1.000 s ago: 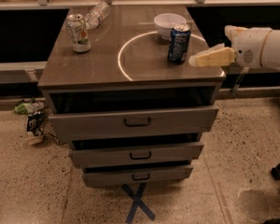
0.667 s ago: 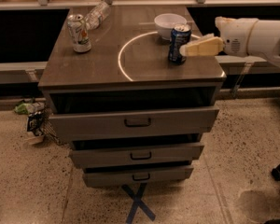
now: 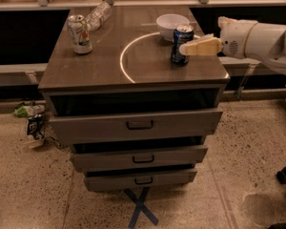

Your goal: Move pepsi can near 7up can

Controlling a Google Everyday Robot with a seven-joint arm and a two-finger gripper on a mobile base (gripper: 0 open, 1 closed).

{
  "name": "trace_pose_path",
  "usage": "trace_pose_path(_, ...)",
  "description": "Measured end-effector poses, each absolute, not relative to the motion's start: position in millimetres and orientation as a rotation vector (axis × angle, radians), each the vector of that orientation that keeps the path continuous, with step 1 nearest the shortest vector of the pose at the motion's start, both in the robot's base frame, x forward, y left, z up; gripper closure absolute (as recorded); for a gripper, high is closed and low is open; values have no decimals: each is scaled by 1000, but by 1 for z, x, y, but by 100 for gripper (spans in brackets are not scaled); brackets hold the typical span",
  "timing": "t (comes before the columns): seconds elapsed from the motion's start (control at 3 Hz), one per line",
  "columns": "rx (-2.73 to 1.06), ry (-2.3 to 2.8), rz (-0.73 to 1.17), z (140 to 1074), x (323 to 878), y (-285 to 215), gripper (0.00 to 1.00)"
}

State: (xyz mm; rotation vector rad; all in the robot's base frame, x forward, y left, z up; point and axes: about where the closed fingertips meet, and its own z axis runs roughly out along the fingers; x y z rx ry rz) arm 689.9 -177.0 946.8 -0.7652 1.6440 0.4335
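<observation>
The pepsi can (image 3: 180,36) is dark blue with a silver top and stands upright on the right part of the cabinet top (image 3: 100,68). The 7up can (image 3: 79,34) is whitish with green and orange marks and stands upright at the far left of the top. My gripper (image 3: 186,48) reaches in from the right at the height of the pepsi can's top. Its cream tip overlaps the front of the can's body. The white arm (image 3: 257,37) extends off to the right.
A white bowl (image 3: 171,24) sits just behind the pepsi can. A clear plastic bottle (image 3: 98,15) lies behind the 7up can. The top drawer (image 3: 138,123) stands partly pulled out. Litter (image 3: 32,120) lies on the floor at the left. A blue tape cross (image 3: 140,207) marks the floor.
My gripper has moved left from beside the cabinet's right edge to the pepsi can and now overlaps it. Both cans stand where they were.
</observation>
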Motion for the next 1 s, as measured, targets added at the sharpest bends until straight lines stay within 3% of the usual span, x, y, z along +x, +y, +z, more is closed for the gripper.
trace_pose_path(1.0, -751, 1608, 526, 905, 740, -147, 0)
